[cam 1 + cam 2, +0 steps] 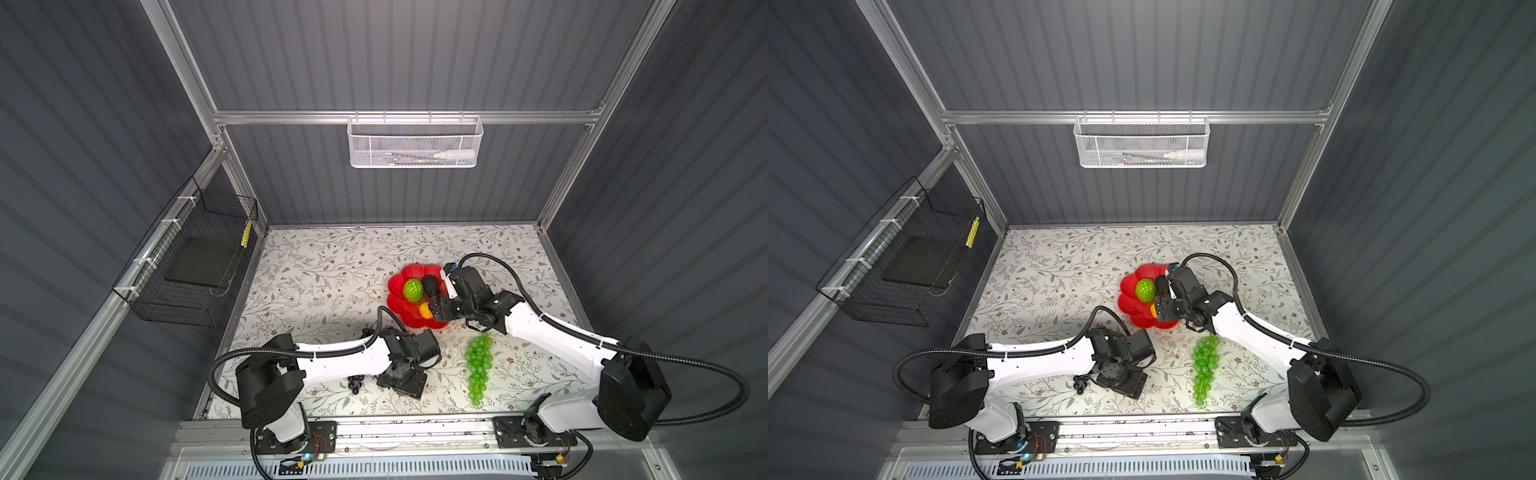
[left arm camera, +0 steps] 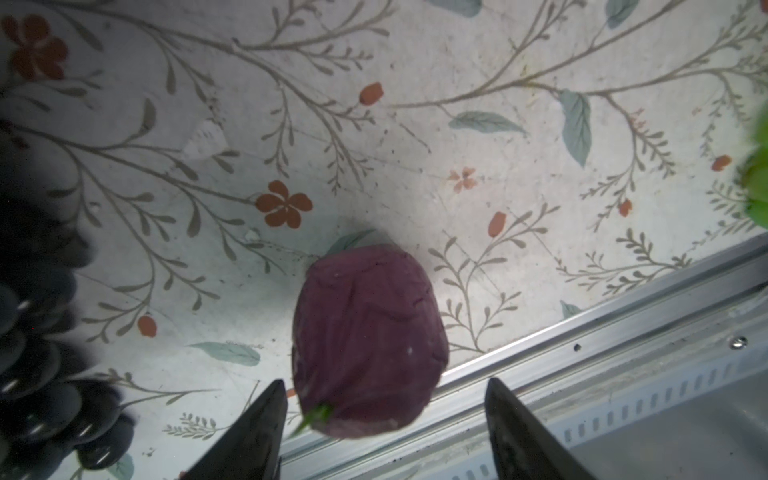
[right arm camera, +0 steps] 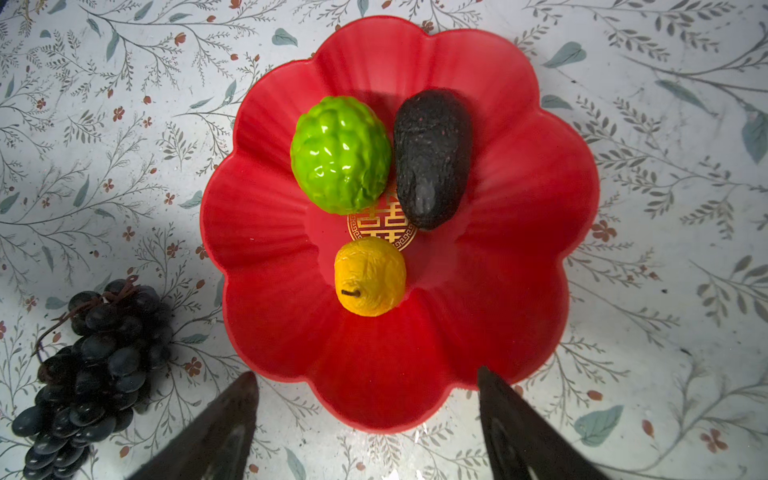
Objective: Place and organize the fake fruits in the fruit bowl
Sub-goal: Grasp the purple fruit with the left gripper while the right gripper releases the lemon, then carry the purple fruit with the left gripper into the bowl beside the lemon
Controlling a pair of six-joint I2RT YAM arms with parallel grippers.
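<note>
The red flower-shaped fruit bowl (image 3: pixel 519 208) (image 1: pixel 409 272) holds the bumpy lime-green fruit (image 3: pixel 340 153) (image 1: pixel 412 289), the black avocado (image 3: pixel 432 158) and the yellow ball (image 3: pixel 370 276) (image 1: pixel 424 309). My right gripper (image 3: pixel 365 373) (image 1: pixel 442 293) hovers open over the bowl's near right rim, holding nothing. The purple ball (image 2: pixel 368 336) lies on the mat by the front rail, partly between the open fingers of my left gripper (image 2: pixel 385 384) (image 1: pixel 401 380); both top views hide it. The dark purple grape bunch (image 3: pixel 91 365) (image 2: pixel 33 353) lies beside that arm. The green grape bunch (image 1: pixel 478 365) (image 1: pixel 1204 368) lies right of centre.
An aluminium rail (image 2: pixel 582 353) runs along the mat's front edge right by the purple ball. A white mesh basket (image 1: pixel 413 143) hangs on the back wall. A black wire basket (image 1: pixel 195 266) hangs on the left wall.
</note>
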